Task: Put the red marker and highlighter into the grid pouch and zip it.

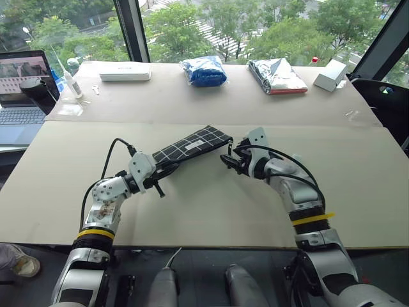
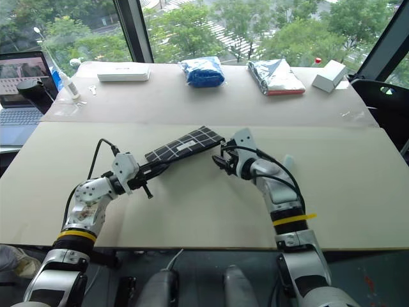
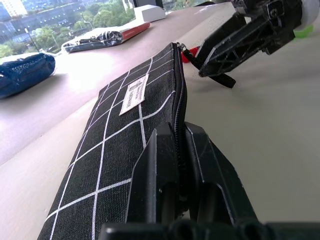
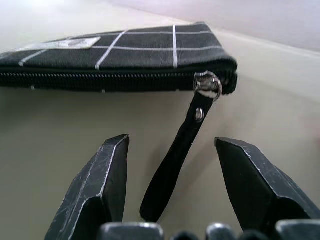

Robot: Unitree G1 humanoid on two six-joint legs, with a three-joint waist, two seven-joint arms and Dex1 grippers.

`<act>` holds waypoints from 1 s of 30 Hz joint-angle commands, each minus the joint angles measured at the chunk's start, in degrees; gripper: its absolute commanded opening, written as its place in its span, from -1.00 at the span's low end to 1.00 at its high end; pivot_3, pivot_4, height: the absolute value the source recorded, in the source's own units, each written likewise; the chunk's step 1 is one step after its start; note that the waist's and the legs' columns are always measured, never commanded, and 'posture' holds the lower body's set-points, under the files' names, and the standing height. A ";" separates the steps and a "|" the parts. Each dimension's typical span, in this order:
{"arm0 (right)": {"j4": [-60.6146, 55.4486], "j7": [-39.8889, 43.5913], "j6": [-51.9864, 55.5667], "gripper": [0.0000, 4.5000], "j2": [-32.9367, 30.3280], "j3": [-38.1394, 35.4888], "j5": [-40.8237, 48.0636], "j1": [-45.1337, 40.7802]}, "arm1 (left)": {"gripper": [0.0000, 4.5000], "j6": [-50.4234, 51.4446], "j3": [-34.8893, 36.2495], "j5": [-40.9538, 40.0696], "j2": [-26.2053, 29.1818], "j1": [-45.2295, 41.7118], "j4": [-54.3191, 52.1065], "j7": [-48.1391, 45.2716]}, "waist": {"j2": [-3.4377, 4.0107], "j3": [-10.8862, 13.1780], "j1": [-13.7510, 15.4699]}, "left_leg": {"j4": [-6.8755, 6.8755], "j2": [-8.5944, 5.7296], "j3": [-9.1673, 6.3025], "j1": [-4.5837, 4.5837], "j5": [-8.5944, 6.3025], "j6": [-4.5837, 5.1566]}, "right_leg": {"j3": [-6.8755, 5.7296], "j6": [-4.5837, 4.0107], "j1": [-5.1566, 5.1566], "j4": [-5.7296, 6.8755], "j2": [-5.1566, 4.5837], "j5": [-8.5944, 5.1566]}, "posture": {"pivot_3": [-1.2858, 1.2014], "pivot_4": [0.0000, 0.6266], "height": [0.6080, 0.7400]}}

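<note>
- At the far left edge of the head view we see an open dark laptop (image 1: 22,89), and near it a small white squeeze bottle (image 1: 71,84) standing on the pale beige tabletop (image 1: 211,211).
- Along the top of the frame, left to right, lie a flat white rectangular box (image 1: 125,71), a crumpled blue plastic bag (image 1: 203,70), a silvery foil packet with a red edge (image 1: 277,75) and a small white carton (image 1: 330,75).
- Lower left of centre, our left end effector (image 1: 167,169) is clamped shut on the near end of the flat black fabric grid pouch with thin white lines and a small white label (image 1: 192,146); in its wrist view the two black fingers (image 3: 155,175) pinch the zipper edge.
- The pouch runs from that grip up and to the right towards the frame's centre, raised off the tabletop.
- Just right of centre, our right end effector (image 1: 229,160) stands open, its fingers either side of the black zipper pull cord (image 4: 175,160) that hangs from the pouch's far corner, not gripping it.
- In the left wrist view a bit of red (image 3: 189,54) shows just behind the pouch's far end; we cannot tell what it is.
</note>
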 commanded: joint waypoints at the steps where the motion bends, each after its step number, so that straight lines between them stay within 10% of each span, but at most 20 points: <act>1: 1.88 -0.37 -3.92 0.04 -0.26 -0.46 -1.13 -2.06 | -1.00 0.38 1.13 -1.15 -0.17 -0.30 -2.42 0.42 | 0.00 0.00 -0.03 | 0.00 0.00 -0.01 0.00 0.00 0.00 | 0.00 0.00 0.00 0.00 0.00 0.00 | 0.03 -0.52 1.00; 8: 1.93 2.02 -6.81 -0.99 0.12 -0.09 -0.87 -2.18 | -1.00 0.73 1.20 -1.24 -0.26 -0.35 -2.76 0.61 | 0.00 0.00 -0.31 | -0.01 0.00 -0.03 0.00 0.00 0.00 | -0.02 0.00 0.00 0.01 0.00 0.00 | 0.03 -0.52 1.00; 30: -12.31 17.44 -1.56 -0.99 6.04 13.80 1.77 -0.98 | -1.00 -0.15 1.03 -0.64 -1.53 -2.04 -0.22 0.43 | 0.01 0.00 0.04 | 0.07 0.00 -0.15 -0.12 0.00 -0.01 | -0.16 0.00 -0.02 0.02 0.00 0.00 | 0.03 -0.52 1.00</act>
